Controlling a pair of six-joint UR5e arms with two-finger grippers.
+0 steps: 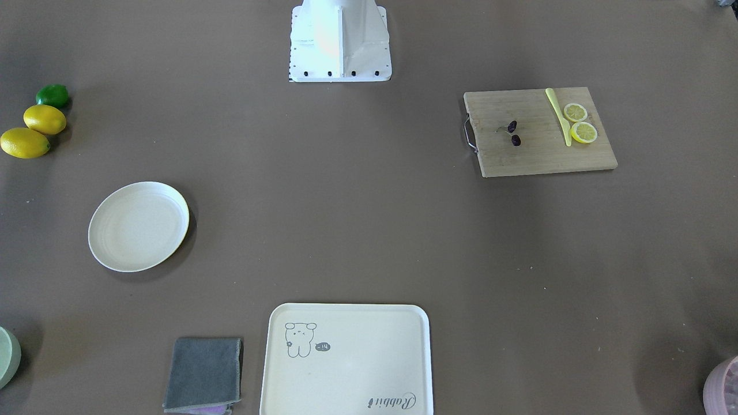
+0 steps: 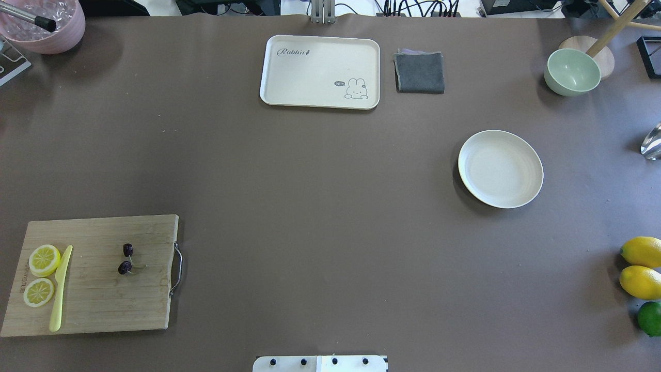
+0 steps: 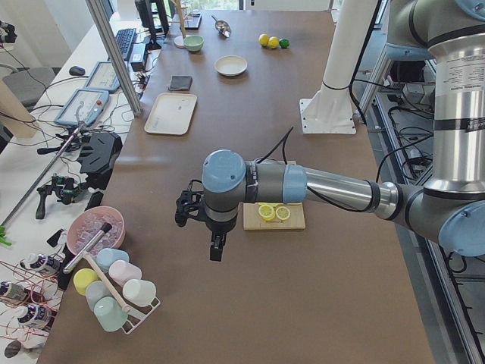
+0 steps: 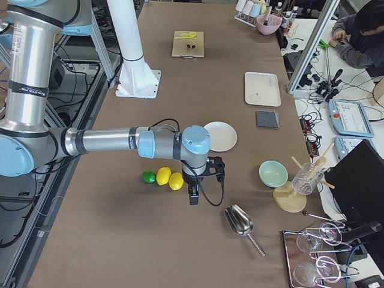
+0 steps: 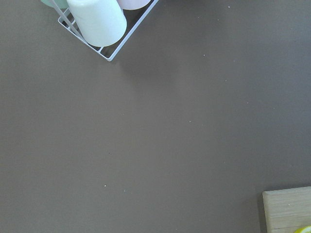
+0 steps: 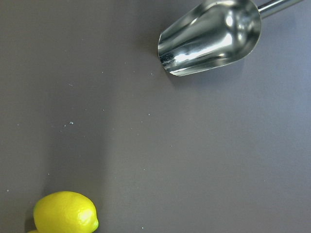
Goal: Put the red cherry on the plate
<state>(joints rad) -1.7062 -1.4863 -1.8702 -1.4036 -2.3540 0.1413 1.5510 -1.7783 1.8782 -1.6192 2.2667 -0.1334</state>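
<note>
Nearest us, at eight o'clock on the desk [image 2: 310,232], the red cherry [image 2: 125,259] lies on a wooden cutting board [image 2: 103,305], with lemon slices [image 2: 44,260] and a yellow knife [image 2: 60,288] at its nine o'clock. Farther out, at two o'clock, sits the plate [image 2: 500,169], well apart from the cherry. The left jaws hang beside the board and the right jaws hang near the lemons [image 4: 176,181]. We cannot tell how far either pair is open, but neither holds anything.

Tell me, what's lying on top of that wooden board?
On the cutting board lie the red cherry, two lemon slices and a yellow-green knife, all uncovered from overhead. In the left side view the left arm hides the cherry.
</note>
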